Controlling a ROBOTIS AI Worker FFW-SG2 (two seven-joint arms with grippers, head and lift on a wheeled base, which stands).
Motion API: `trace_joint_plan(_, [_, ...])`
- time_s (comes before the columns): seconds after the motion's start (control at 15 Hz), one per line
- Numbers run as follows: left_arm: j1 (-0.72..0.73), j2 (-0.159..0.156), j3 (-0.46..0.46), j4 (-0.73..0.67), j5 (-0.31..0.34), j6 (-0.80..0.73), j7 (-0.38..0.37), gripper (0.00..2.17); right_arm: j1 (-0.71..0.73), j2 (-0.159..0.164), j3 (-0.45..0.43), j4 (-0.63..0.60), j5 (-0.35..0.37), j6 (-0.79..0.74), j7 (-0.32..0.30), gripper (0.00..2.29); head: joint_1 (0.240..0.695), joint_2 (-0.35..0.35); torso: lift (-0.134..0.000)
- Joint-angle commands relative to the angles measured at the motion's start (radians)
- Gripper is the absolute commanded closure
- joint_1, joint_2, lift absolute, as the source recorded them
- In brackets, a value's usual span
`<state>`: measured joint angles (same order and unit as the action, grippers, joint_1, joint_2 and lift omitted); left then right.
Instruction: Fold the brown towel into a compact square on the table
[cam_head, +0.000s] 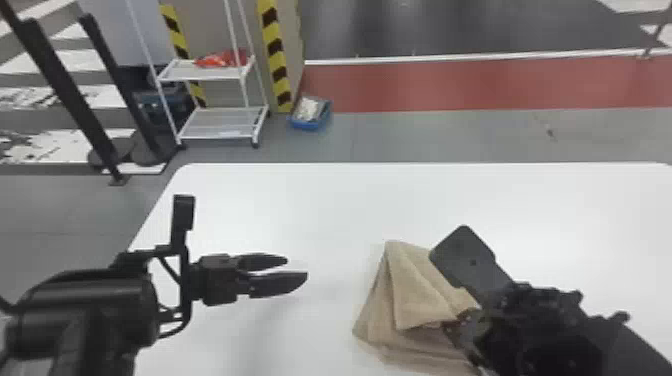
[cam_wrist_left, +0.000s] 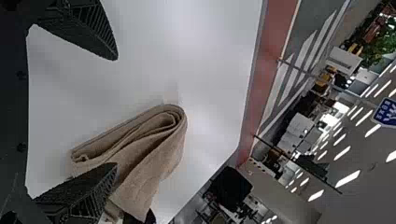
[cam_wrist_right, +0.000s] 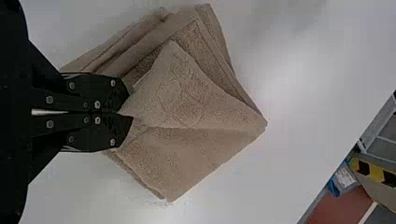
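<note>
My left gripper (cam_head: 280, 272) stands open over the table's left part, apart from the towel; in the left wrist view the left gripper (cam_wrist_left: 114, 112) has its two fingers wide apart with nothing between them. The brown towel (cam_head: 417, 295) lies in folded layers right of the middle, in part behind my right arm. My right gripper (cam_head: 462, 320) is over the towel's right side. In the right wrist view the right gripper (cam_wrist_right: 128, 114) is shut on a corner of the top layer of the towel (cam_wrist_right: 187, 93). The left wrist view shows rolled folds at the towel's side (cam_wrist_left: 154, 140).
The white table (cam_head: 300, 200) extends beyond the towel to its far edge. On the floor behind stand a white rack (cam_head: 215, 125), a blue bin (cam_head: 310, 114) and black posts (cam_head: 75, 95) at the left.
</note>
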<state>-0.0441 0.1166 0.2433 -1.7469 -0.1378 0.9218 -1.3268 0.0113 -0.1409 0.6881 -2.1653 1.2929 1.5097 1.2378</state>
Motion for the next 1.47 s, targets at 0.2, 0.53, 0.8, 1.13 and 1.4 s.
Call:
trace_joint_plan(0.2, [0.001,0.000,-0.002,0.000,-0.002,-0.002,-0.003,0.08,0.004,-0.017,-0.061,-0.044,-0.046,-0.105,0.065,1.20,0.695,0.141,-0.124])
trace_joint_plan(0.53, [0.001,0.000,-0.018,-0.002,-0.006,-0.002,-0.003,0.08,0.022,-0.045,-0.102,-0.060,-0.079,-0.253,0.127,1.20,0.695,0.111,-0.124])
trace_joint_plan(0.8, [0.001,0.000,-0.018,0.000,-0.006,-0.005,-0.002,0.08,0.032,-0.051,-0.084,-0.053,-0.096,-0.268,0.129,0.13,0.695,0.138,-0.124])
trace_joint_plan(1.13, [0.001,0.000,-0.028,0.010,-0.009,-0.030,0.000,0.09,0.021,-0.014,-0.183,-0.087,-0.241,-0.256,0.114,0.11,0.695,0.137,-0.124])
trace_joint_plan(1.4, [0.001,0.002,-0.021,0.010,-0.009,-0.033,-0.005,0.09,-0.017,0.049,-0.213,-0.013,-0.271,-0.231,-0.058,0.11,0.695,0.124,-0.124])
